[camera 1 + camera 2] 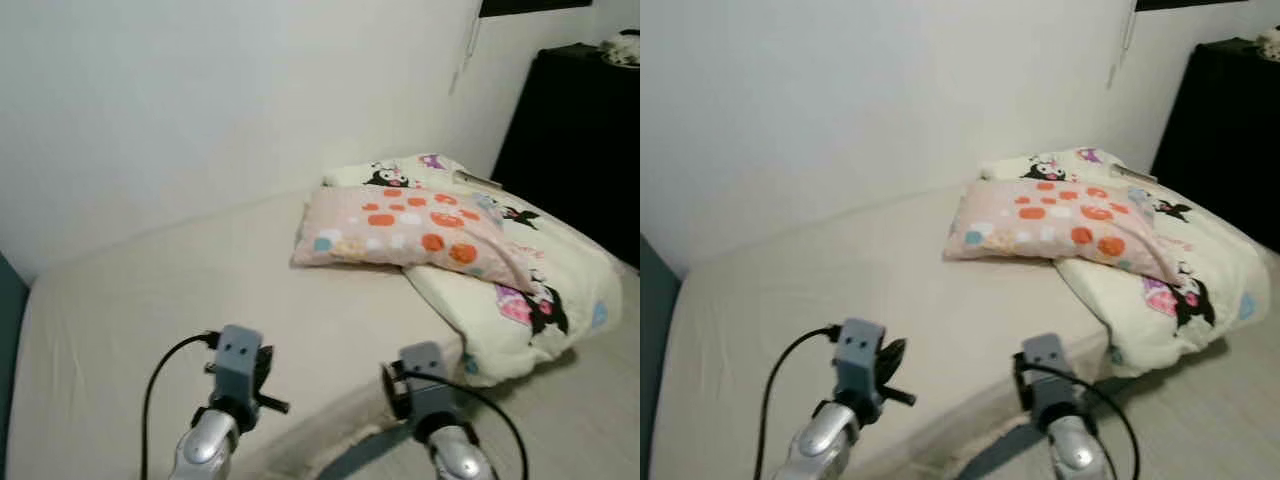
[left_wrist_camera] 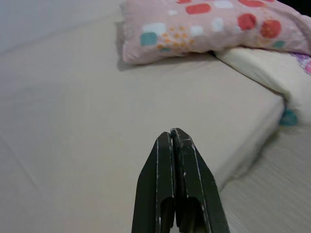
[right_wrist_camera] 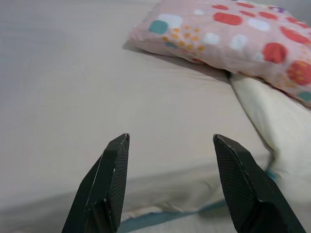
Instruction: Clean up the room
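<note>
A pink pillow (image 1: pixel 405 228) with orange, white and teal spots lies on the bed (image 1: pixel 180 300), partly over a crumpled cream blanket (image 1: pixel 530 290) printed with cartoon figures. Both of my arms reach forward over the bed's near edge. In the left wrist view my left gripper (image 2: pixel 174 134) is shut with nothing in it, pointing across the beige sheet toward the pillow (image 2: pixel 214 26). My right gripper (image 3: pixel 170 140) is open and empty above the sheet near the mattress edge, with the pillow (image 3: pixel 228 31) well beyond its fingertips.
A white wall runs behind the bed. A tall black cabinet (image 1: pixel 575 140) stands at the far right. The blanket hangs over the mattress corner toward the pale floor (image 1: pixel 590 420). A teal bed frame edge (image 1: pixel 10 330) shows at the left.
</note>
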